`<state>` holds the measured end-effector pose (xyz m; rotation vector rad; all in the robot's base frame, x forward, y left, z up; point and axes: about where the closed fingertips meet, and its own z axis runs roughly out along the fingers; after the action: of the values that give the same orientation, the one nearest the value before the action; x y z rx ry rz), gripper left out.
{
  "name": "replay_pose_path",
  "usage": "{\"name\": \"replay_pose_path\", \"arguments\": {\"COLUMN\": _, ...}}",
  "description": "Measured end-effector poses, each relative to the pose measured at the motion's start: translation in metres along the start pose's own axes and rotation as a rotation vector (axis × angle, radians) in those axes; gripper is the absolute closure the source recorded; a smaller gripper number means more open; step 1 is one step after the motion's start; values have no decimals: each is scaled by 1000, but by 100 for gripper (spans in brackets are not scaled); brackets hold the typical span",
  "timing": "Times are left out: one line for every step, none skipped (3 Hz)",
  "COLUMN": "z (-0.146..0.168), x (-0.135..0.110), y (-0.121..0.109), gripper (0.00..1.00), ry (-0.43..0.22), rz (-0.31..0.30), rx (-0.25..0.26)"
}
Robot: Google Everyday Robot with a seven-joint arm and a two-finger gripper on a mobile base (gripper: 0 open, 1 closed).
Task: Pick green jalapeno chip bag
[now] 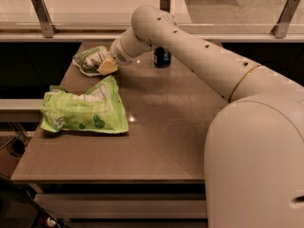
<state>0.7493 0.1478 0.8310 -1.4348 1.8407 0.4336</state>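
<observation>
Stretching from the bulky white robot body [256, 165] at four o'clock up toward eleven o'clock: the white arm [199, 51], slanting low over the brown surface [166, 127]. At the arm's end, the pincer [107, 66], down at the far left corner of the surface, roughly ten o'clock in the view. Set right at the three-o'clock edge of the green jalapeno chip bag [87, 59], apparently touching it, though hard to say for sure from this angle. Cannot tell how wide the pincer stands, nor whether holding anything.

The green jalapeno chip bag itself: small, olive-green with a white patch, crumpled, lying on the surface at that same far left corner, close to the left edge.

At six o'clock from that bag, near but apart from it: a larger lime-green bag [84, 112] with dark green spots, lying flat and wrinkled along the left side of the surface, about nine o'clock in the view.

At three o'clock from the pincer, just behind the arm and partly hidden by it: a dark blue can [162, 57], upright near the far edge of the surface.

Beyond that far edge, at twelve o'clock: a pale ledge [95, 27] carrying slanted metal posts [42, 14].
</observation>
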Motion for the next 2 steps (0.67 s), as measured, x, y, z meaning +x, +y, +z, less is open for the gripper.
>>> {"name": "replay_pose_path", "arguments": {"z": 0, "x": 0, "y": 0, "gripper": 100, "ry": 0, "rz": 0, "rx": 0}}
{"name": "replay_pose_path", "arguments": {"z": -25, "x": -17, "y": -9, "gripper": 100, "ry": -60, "rz": -28, "rx": 7}}
